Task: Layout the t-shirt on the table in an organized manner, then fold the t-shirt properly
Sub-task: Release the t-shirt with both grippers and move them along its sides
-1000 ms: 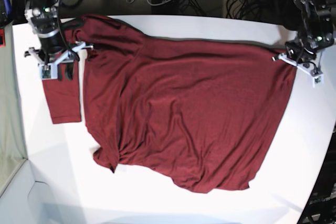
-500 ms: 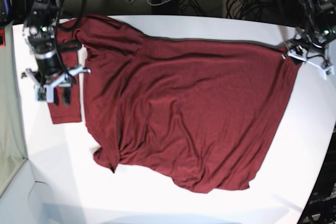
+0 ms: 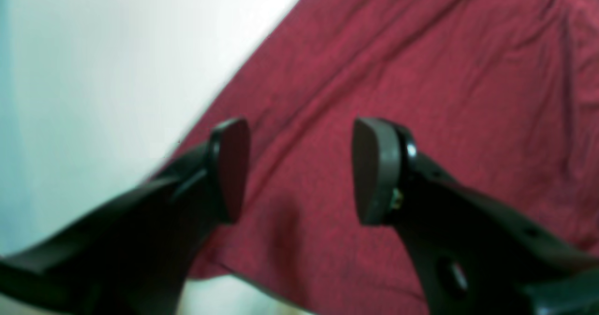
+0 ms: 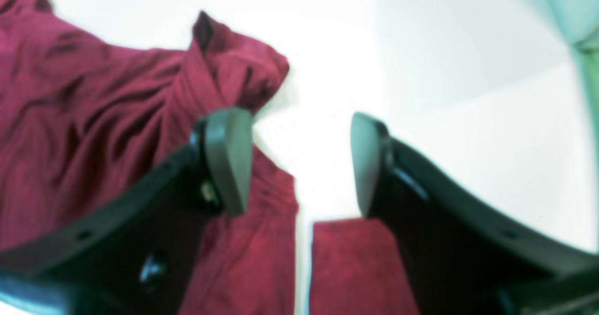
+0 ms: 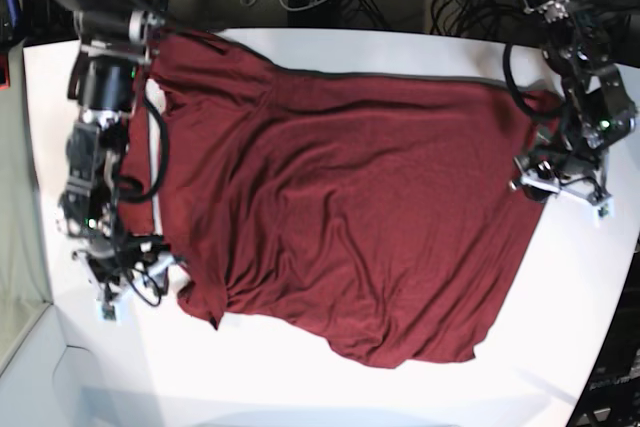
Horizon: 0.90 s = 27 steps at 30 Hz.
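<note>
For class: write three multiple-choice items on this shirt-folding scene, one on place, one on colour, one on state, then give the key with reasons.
1. Where does the plain dark red knit t-shirt lie?
A. Spread on the smooth white table
B. Hanging off a chair
C. In a basket

2. What colour is the garment?
A. Blue
B. Grey
C. Dark red

3. How does the left claw stand?
A. Clamped on a sleeve
B. Open above the fabric, holding nothing
C. Out of view

Key: A, the base view shows it spread across the tabletop; C, every view shows maroon fabric; B, the left wrist view shows the dark pads apart with only cloth below.
</note>
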### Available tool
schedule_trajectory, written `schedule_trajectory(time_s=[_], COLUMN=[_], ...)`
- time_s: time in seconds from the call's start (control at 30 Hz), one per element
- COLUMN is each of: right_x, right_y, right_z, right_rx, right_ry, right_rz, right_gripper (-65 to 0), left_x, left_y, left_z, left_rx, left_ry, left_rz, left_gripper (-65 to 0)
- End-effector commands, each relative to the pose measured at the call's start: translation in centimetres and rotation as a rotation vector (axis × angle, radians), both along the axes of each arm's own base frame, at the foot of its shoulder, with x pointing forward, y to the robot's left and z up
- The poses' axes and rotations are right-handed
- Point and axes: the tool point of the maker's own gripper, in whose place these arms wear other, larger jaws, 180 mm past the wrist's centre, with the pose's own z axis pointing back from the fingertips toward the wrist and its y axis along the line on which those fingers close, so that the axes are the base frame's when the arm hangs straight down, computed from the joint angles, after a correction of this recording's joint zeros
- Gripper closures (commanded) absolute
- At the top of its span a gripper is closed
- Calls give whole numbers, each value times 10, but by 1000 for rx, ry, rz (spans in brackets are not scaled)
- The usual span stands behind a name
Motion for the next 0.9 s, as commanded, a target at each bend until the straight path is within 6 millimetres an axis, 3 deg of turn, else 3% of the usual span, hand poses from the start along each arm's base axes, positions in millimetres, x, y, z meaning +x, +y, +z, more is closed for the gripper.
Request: schedule_trajectory(time_s=[0.0, 0.1, 0.17, 0.3, 0.43, 0.77, 0.87], right_x=[20, 39, 41, 39, 24, 17, 9], right_y=[-10, -8, -13, 10, 24, 35, 40], right_z=[18, 3, -11, -29, -51, -61, -71], right_rx=[5, 61, 63, 34, 12, -29, -41], right_ry=[-57, -52, -33, -17, 22, 51, 73], right_rz=[-18, -30, -31, 40, 88, 144, 164], right_gripper=[-344, -344, -344, -344, -344, -335, -260], left_x=[4, -2, -4, -13, -17, -22, -24], left_y=[9, 11, 13, 15, 15, 20, 20], left_z=[6, -8, -12, -25, -35, -60, -65], left_rx=[18, 2, 0, -5, -18, -24, -31], left_ry=[-19, 21, 35, 72, 101, 126, 141], left_rz=[16, 28, 30, 36, 42, 68, 72], left_gripper=[-341, -341, -341, -341, -341, -341, -341])
